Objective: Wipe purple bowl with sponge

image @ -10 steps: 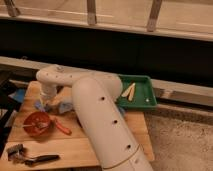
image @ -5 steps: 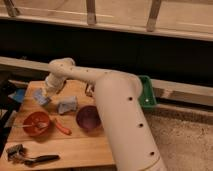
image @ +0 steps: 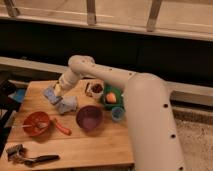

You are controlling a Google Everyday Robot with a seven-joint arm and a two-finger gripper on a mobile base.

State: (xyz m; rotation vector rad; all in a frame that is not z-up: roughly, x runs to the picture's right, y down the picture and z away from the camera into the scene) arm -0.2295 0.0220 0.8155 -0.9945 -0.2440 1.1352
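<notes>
The purple bowl [image: 90,118] stands upright on the wooden table [image: 95,150], right of its middle. A grey-blue sponge [image: 68,105] lies just left of and behind the bowl. My gripper [image: 57,93] is well above the table at the back left, right above the sponge's far edge. A second grey-blue piece [image: 49,94] is held in the shut gripper. My white arm [image: 145,115] reaches in from the lower right.
A red bowl [image: 36,123] with a utensil stands at the left, an orange-red stick [image: 62,127] beside it. A white cup [image: 96,90], a green tray [image: 118,103] with an orange item [image: 111,97] and a small blue cup [image: 117,114] stand behind and right of the purple bowl. Black tools [image: 30,159] lie at the front left.
The arm has swung right and uncovered the table's middle. The gripper stays at the back left, now higher and closer to the sponge. The cup, tray and blue cup now show.
</notes>
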